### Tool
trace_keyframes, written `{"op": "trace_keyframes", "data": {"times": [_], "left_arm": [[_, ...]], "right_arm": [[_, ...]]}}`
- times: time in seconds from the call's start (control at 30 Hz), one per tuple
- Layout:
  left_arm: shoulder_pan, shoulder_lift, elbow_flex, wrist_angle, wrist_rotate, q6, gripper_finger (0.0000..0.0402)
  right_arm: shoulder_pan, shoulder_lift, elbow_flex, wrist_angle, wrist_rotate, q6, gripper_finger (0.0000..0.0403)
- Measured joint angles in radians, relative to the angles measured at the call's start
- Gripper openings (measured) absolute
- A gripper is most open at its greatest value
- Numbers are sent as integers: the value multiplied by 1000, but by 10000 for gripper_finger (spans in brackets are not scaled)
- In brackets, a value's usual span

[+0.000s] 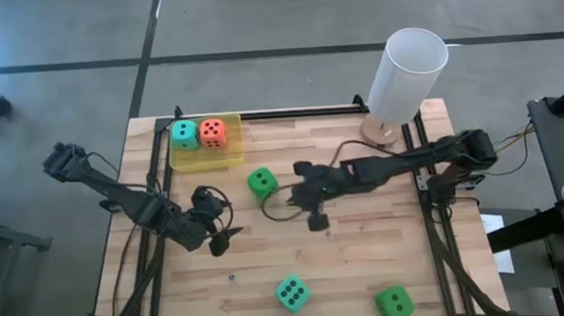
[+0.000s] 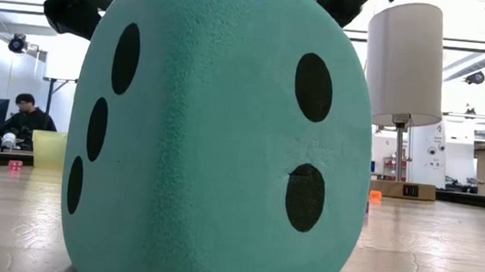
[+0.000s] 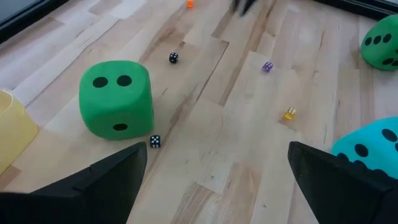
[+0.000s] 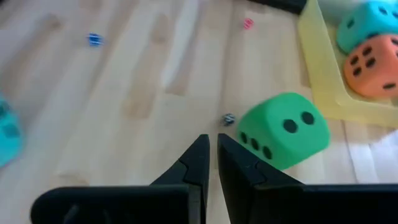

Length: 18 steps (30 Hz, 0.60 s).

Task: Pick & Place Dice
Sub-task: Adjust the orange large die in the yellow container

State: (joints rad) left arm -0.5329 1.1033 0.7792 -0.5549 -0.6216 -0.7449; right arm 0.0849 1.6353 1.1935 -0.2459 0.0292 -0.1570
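Three dice sit flat on the bare wood: a green die [image 1: 261, 183] near the middle, a teal die [image 1: 291, 294] at the near edge, which fills the low view [image 2: 216, 134], and a second green die [image 1: 393, 303] to its right. A teal die [image 1: 183, 135] and an orange-red die [image 1: 213, 133] lie in the yellow tray [image 1: 207, 161]. My left gripper [image 1: 219, 224] hovers open, left of centre, with the green die [image 3: 116, 99] ahead of it. My right gripper [image 4: 212, 155] is shut on nothing, just right of that green die [image 4: 283, 130].
A white lamp [image 1: 406, 72] on a wooden base stands at the far right corner. Several tiny dice are scattered on the wood, among them a yellow one [image 3: 290, 114] and a purple one [image 3: 267, 67]. A person sits in the room beyond [image 2: 24, 117].
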Motion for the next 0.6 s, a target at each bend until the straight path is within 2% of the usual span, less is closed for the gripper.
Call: {"op": "trace_keyframes", "data": {"times": [0.13,0.27,0.6], "left_arm": [[36,-1,12,-2,0,122,390],[119,-2,58,-6,1,234,392],[462,-1,169,-47,1,466,391]], "right_arm": [[52,-88,-80,68,0,14,28],[76,-165,-158,130,0,55,28],[81,-293,-307,213,0,103,28]]}}
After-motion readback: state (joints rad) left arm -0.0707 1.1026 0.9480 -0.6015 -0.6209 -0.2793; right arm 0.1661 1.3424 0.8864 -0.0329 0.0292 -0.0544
